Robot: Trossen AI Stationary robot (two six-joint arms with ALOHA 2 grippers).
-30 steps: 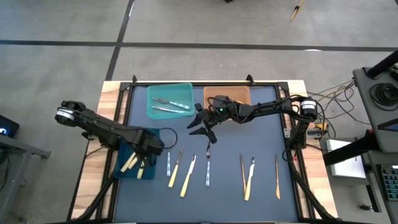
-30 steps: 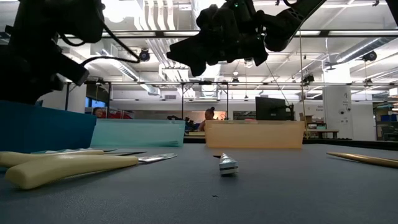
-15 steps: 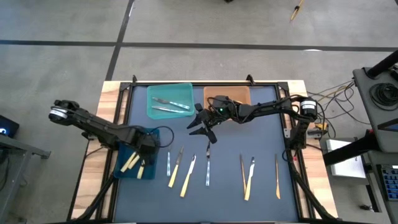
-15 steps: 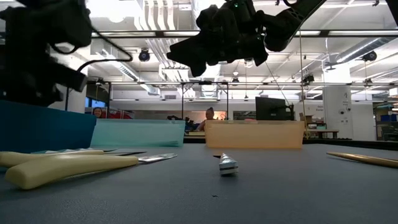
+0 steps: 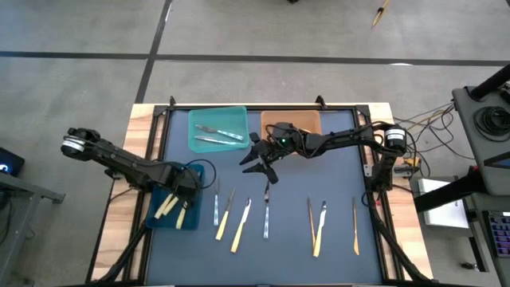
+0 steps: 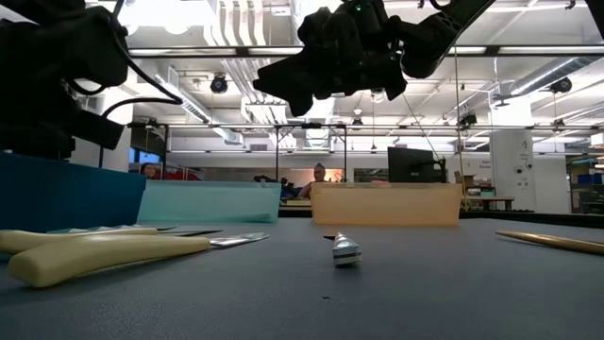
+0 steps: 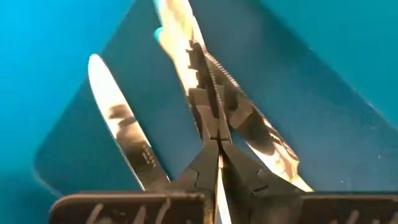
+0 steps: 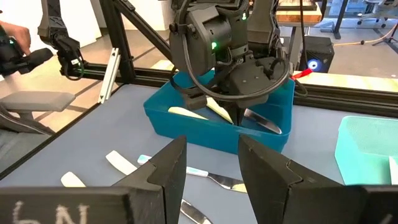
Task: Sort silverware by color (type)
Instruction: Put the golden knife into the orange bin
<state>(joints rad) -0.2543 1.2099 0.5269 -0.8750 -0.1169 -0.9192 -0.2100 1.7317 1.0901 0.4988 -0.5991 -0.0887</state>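
I have the left gripper (image 5: 186,185) down inside the dark blue bin (image 5: 157,221) at the left edge of the tabletop (image 5: 343,183). In the left wrist view its fingers (image 7: 205,112) are pressed together, clamped on a pale yellow knife (image 7: 177,28) that lies along them. A second pale knife (image 7: 121,140) rests flat on the bin floor just beside it, apart from the fingers.

The right gripper (image 5: 256,159) hangs in the air over the middle of the tabletop, between the teal bin (image 5: 218,127) and the tan bin (image 5: 291,121) at the far edge. Its fingers (image 8: 264,171) stand apart with nothing between them.

The teal bin holds two silvery grey pieces (image 5: 215,134). The unsorted silverware (image 5: 266,211) lies in a loose row across the near half of the tabletop, grey, pale yellow and orange-tan mixed. From table height I see a pale yellow handle (image 6: 104,253) close at the left.
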